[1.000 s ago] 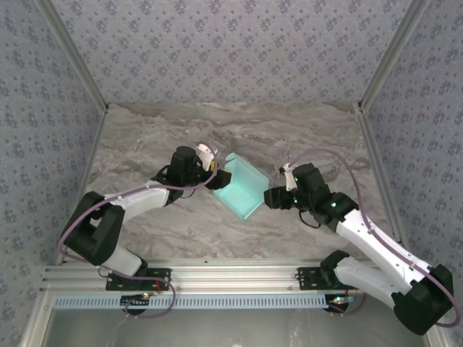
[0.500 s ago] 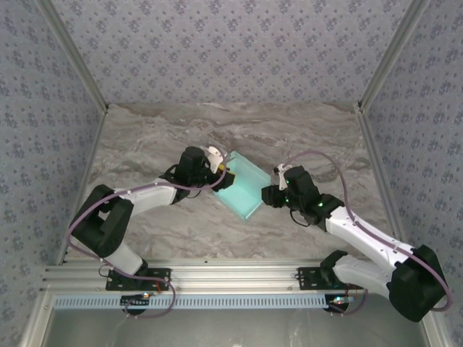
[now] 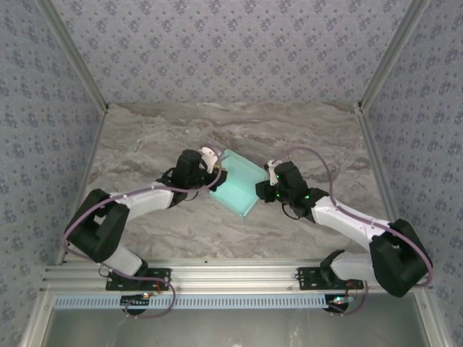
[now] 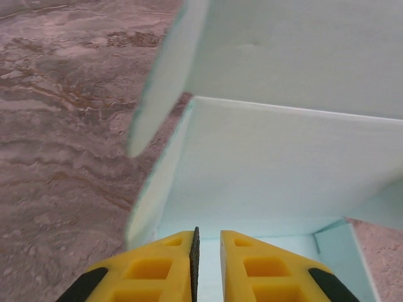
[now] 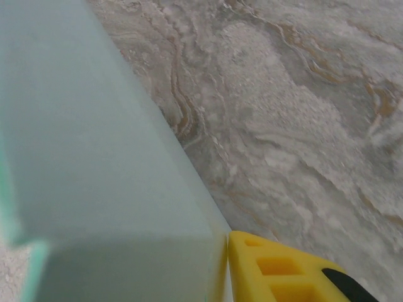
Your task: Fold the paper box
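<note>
The paper box (image 3: 237,189) is light aqua card, half raised, and lies at the middle of the marble table. My left gripper (image 3: 219,176) is at its left edge. In the left wrist view its yellow fingers (image 4: 157,258) stand a narrow gap apart over the box's inside (image 4: 277,157), with aqua card showing in the gap (image 4: 208,231). I cannot tell whether card is pinched there. My right gripper (image 3: 260,192) is at the box's right edge. In the right wrist view one yellow finger (image 5: 264,264) presses flat on a raised wall of the box (image 5: 94,157); that wall hides the other finger.
The marble tabletop (image 3: 145,144) spreads out on all sides of the box. Patterned walls (image 3: 43,144) close in the left, right and back. An aluminium rail (image 3: 231,275) with both arm bases runs along the near edge.
The right gripper has moved inward onto the box's side and both grippers' jaws have narrowed. The box has been pushed slightly and looks narrower between them.
</note>
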Robot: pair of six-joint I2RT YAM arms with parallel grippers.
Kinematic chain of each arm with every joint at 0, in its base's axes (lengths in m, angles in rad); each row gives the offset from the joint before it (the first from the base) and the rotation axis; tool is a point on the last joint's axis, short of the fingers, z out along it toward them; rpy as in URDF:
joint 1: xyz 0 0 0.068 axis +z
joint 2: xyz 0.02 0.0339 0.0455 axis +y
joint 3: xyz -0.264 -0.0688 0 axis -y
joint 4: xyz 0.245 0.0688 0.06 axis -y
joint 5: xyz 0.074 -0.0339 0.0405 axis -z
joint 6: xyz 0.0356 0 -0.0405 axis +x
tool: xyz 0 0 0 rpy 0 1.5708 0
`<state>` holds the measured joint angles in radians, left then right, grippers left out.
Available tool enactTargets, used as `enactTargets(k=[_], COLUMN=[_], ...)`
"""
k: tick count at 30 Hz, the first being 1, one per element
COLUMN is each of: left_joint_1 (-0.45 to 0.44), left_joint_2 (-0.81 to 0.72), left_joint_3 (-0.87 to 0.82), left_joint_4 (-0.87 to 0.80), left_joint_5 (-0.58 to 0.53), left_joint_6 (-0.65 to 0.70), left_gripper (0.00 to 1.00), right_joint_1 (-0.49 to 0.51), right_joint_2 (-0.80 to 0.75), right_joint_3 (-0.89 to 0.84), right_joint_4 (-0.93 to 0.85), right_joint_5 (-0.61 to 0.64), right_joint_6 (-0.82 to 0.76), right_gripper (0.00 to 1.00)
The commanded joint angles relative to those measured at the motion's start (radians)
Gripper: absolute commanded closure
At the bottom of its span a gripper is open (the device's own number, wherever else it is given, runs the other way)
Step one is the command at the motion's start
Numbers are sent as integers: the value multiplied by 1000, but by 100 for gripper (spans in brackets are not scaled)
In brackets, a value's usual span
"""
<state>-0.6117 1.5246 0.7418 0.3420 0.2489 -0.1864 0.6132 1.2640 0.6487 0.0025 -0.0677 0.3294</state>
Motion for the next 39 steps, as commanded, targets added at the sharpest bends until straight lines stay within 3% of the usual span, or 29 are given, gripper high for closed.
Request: enactTargets(k=[1, 8, 15, 20, 23, 26, 30, 39], left_joint_1=[-11, -33, -106, -76, 12, 66, 73, 73], left_joint_2=[-59, -132, -221, -411, -457, -412, -319, -174], left_joint_3=[-64, -185, -240, -252, -271, -253, -204, -111], left_joint_4=[76, 166, 137, -68, -72, -53, 0, 32], left_joint_5=[-40, -66, -158, -331, -281, -214, -108, -35], left_joint_6=[-121, -256, -304, -212, -172, -103, -36, -44], left_gripper=[78, 72, 64, 43, 28, 27, 29, 46], right_joint_1=[-3, -25, -14, -7, -13, -33, -66, -89], right_joint_2=[72, 146, 81, -14, -16, 15, 67, 79], right_joint_3=[91, 164, 133, 29, 0, -2, 23, 35], right_joint_4=[101, 122, 49, 35, 55, 91, 124, 129], right_joint_5=[-34, -1, 22, -2, -24, -42, -86, -101], right_joint_6=[-73, -179, -118, -65, -67, -69, -51, -41], right_gripper=[73, 63, 51, 46, 48, 52, 64, 81])
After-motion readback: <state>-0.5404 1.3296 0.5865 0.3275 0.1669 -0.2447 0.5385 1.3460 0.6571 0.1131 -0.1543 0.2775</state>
